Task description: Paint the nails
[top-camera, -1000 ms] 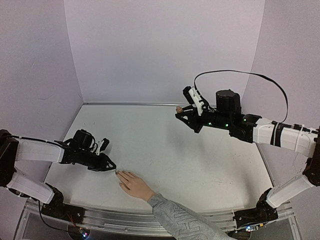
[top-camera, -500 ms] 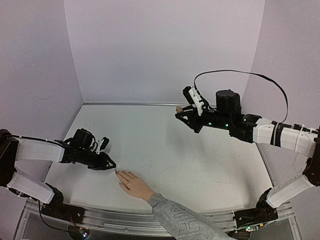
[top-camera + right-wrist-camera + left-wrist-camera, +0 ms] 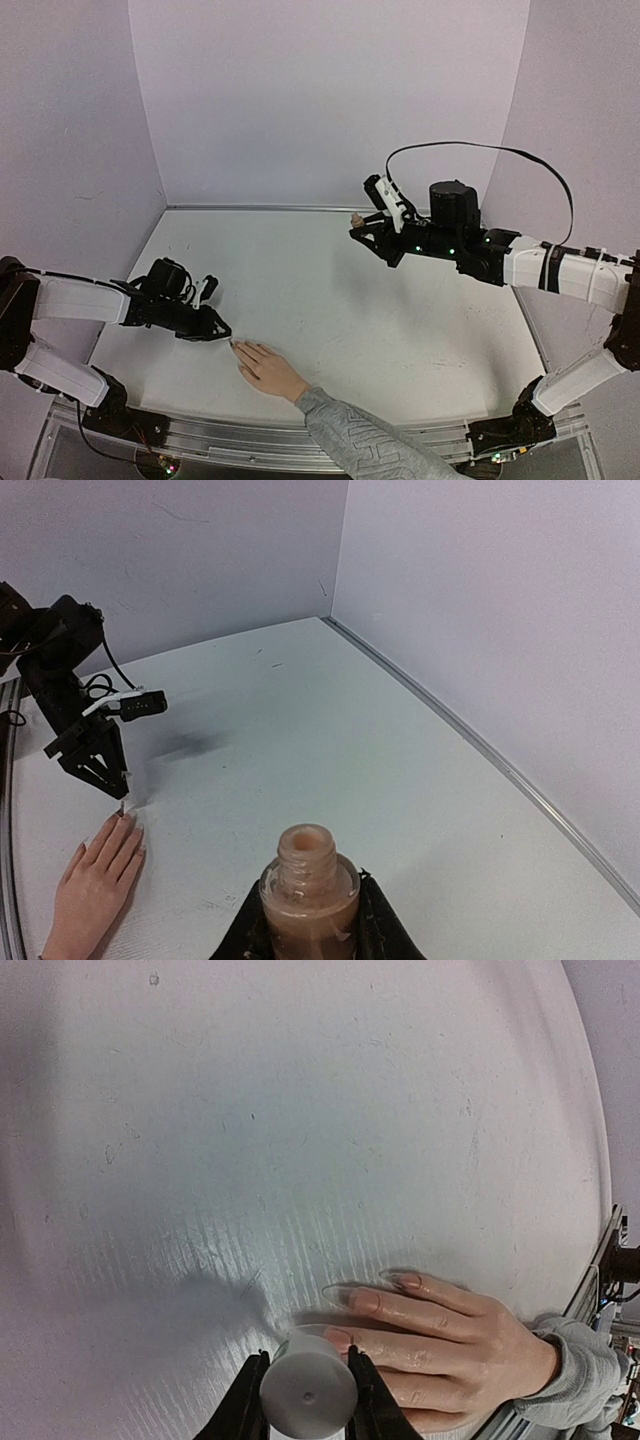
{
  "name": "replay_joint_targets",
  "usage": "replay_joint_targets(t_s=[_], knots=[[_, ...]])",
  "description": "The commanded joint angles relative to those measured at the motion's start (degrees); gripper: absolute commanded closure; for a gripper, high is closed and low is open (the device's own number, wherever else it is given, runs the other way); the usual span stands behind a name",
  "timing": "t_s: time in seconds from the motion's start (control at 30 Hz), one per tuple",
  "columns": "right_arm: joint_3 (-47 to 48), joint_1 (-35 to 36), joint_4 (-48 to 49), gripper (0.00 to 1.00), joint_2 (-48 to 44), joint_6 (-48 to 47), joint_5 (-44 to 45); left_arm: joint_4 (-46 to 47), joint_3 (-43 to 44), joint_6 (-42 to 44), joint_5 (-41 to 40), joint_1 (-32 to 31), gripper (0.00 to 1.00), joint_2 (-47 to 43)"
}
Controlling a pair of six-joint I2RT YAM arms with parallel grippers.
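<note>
Barely any change: left fingers (image 3: 243, 1412) clamp brush cap (image 3: 308, 1397), tip at nails (image 3: 364, 1300); right fingers (image 3: 243, 932) grip open polish bottle (image 3: 310, 900); painting ongoing.

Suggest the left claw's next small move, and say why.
Probably lower the left claw slightly to stroke the nearest of the nails: it grips the white brush cap, and the brush tip sits right at the fingertips of the flat hand.
</note>
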Motion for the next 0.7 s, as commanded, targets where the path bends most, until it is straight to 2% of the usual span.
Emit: replay_joint_targets(t_s=[0.0, 0.3, 0.5, 0.67], knots=[[1.45, -0.23, 2.31, 1.00, -0.08, 0.13, -0.89, 1.45, 2.97, -0.21, -1.27, 0.26, 1.00, 0.33], [1.54, -0.27, 2.26, 1.00, -0.20, 0.22, -0.78, 1.03, 2.68, -0.71, -3.21, 0.26, 1.00, -0.35], [1.54, -0.27, 2.25, 1.00, -0.11, 0.48, -1.14, 1.23, -0.79, -1.44, -5.46, 0.26, 1.00, -8.73], [1.63, -0.27, 2.33, 1.00, 0.06, 0.34, -1.38, 2.62, -2.88, -0.82, -2.43, 0.26, 1.00, -12.47]])
